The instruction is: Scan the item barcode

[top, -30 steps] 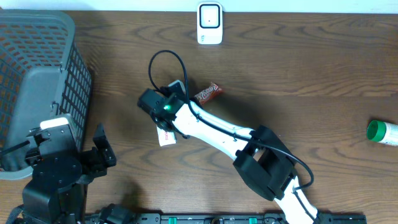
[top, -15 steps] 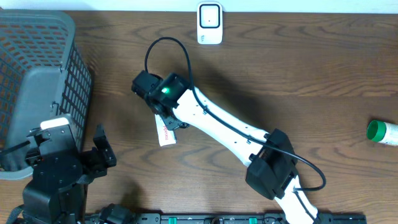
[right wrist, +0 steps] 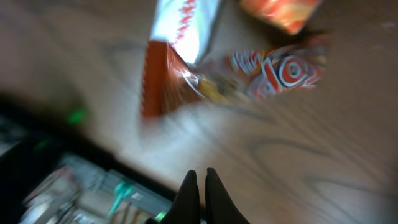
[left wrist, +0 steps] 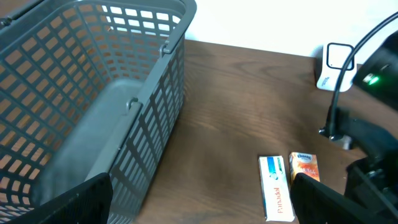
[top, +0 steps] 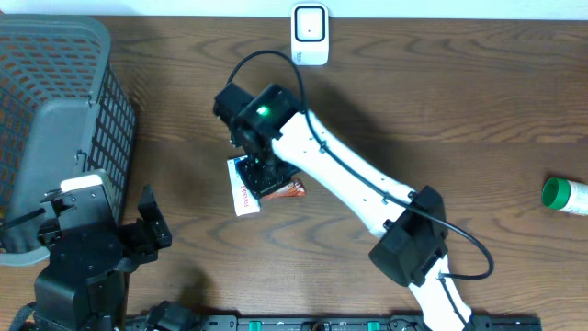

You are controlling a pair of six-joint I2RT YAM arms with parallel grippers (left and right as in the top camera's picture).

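Right end effector [right wrist: 200,182] fully closed, holding nothing, above snack wrapper [right wrist: 267,71]; left end effector [left wrist: 200,182] wide open, empty, beside basket [left wrist: 93,93].

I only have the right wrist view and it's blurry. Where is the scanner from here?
Observer: The white scanner stands at the far edge of the table, beyond the right gripper.
Operator: Anything off to the right?
Observer: A green-capped bottle lies near the right edge.
Operator: And the left arm?
Observer: The left gripper is open and empty, beside the grey basket.
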